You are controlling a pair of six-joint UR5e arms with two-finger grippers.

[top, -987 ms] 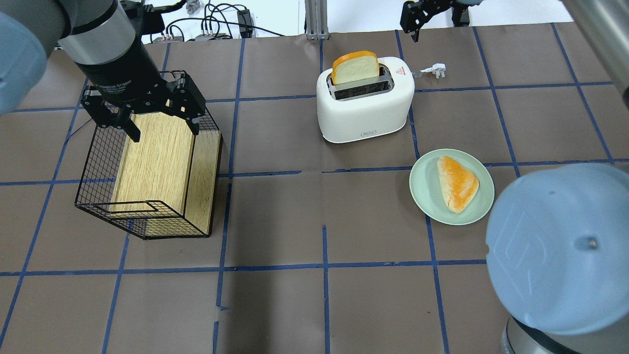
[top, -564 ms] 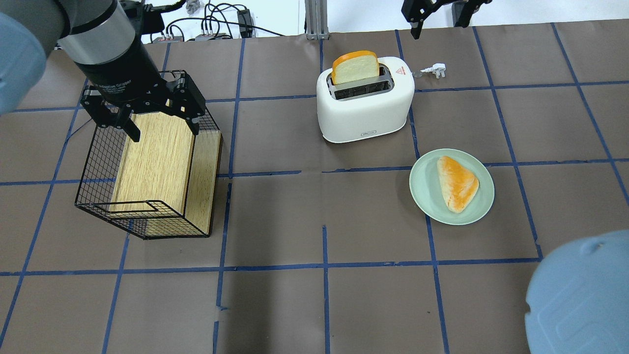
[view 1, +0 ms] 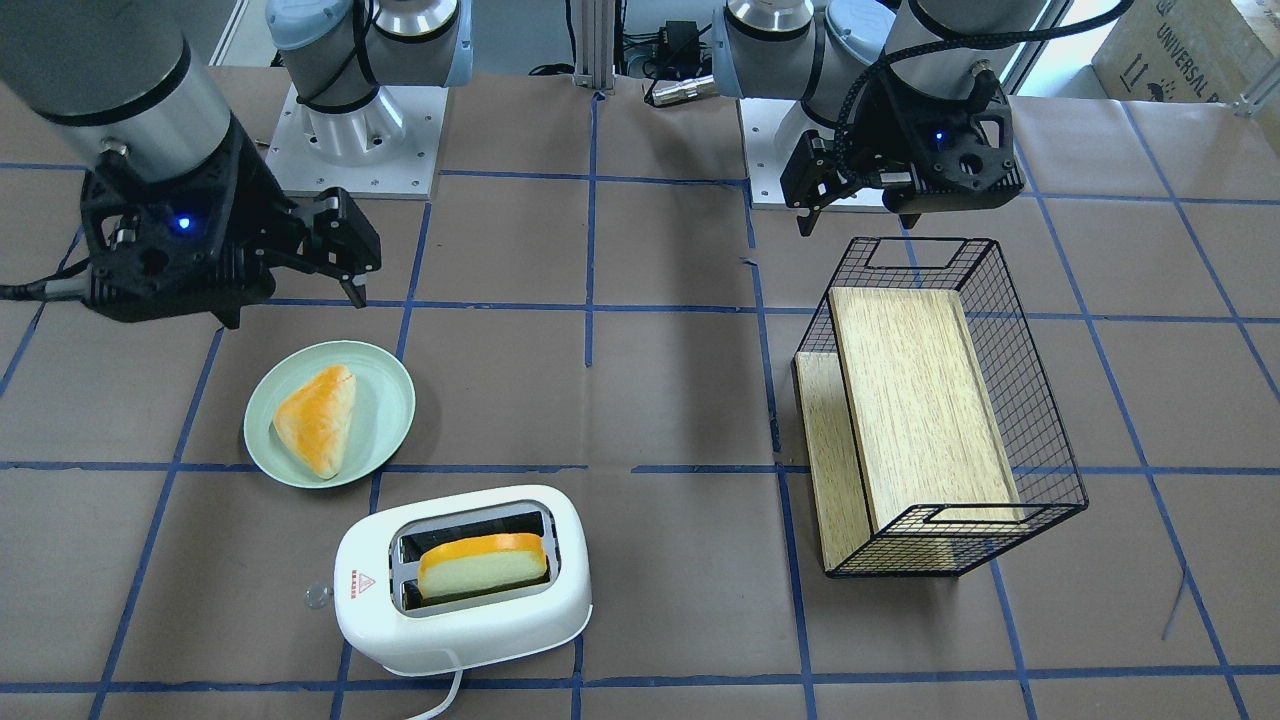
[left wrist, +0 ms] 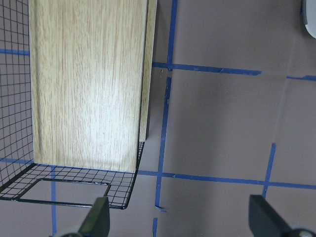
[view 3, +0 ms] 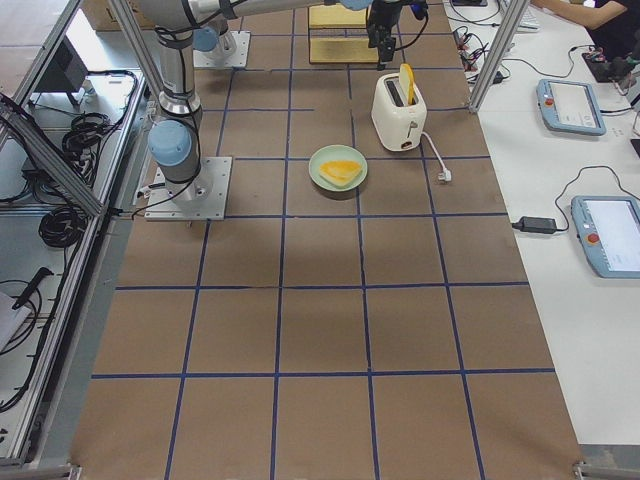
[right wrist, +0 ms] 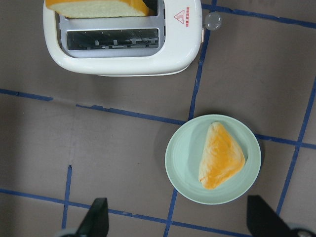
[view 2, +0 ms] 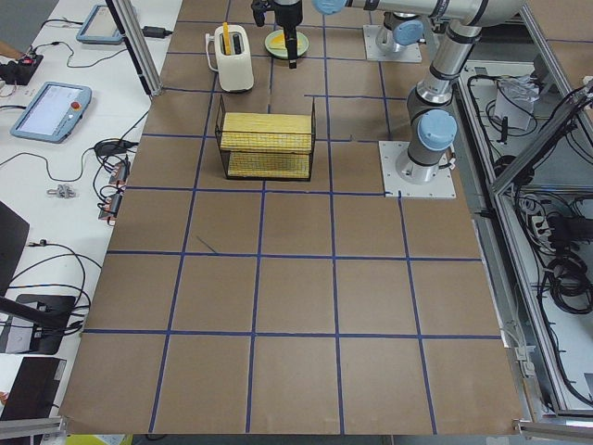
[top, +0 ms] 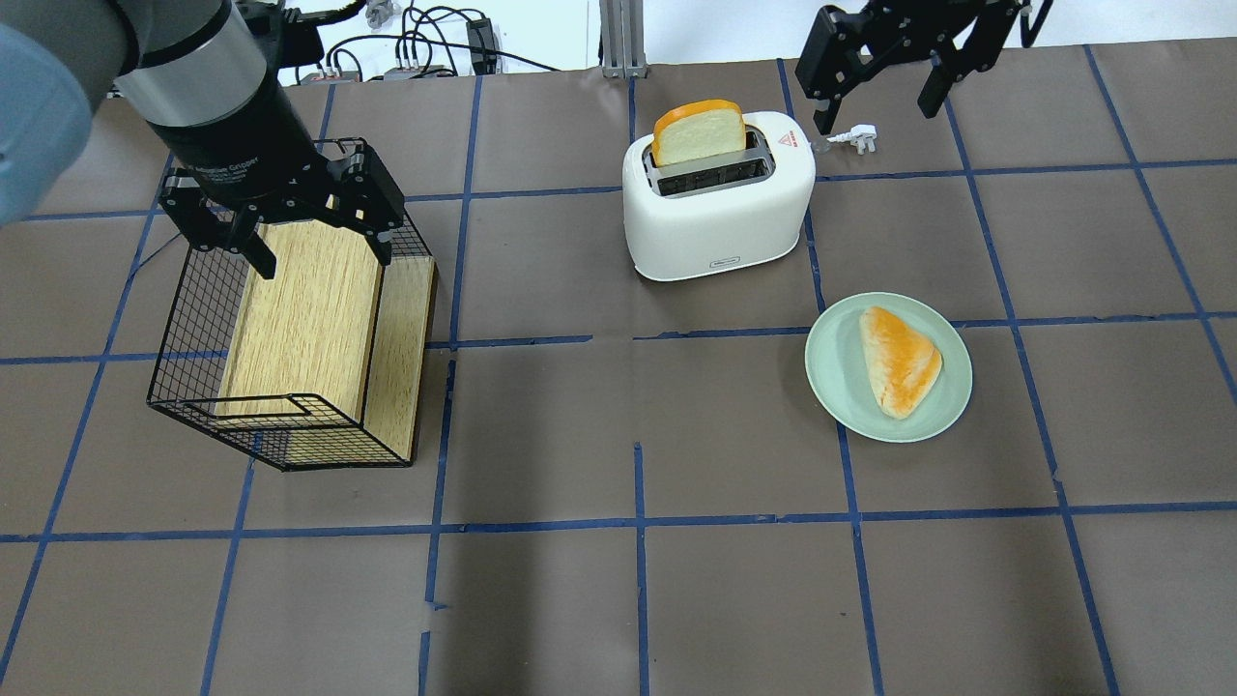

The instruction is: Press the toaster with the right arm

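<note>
- Swung further into the overhead view, the right gripper (top: 878, 116) hangs spread, empty, well apart from the toaster (top: 717, 217).
- Glossy white and round-cornered, it sits on the brown table (top: 734, 599), bare room around, bread slice (top: 698, 135) upright in one slot.
- Far from it, the left gripper (top: 324, 259) is splayed, empty.

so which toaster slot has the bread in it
The far slot of the toaster, away from the robot, holds the bread slice; the near slot is empty.

Brown table (top: 734, 599) gridded with blue tape (top: 541, 525)
On it: a toaster (top: 717, 208), a pale green plate (top: 833, 387) near it, a white plug (top: 860, 137), a black wire basket (top: 184, 319) well apart
</note>
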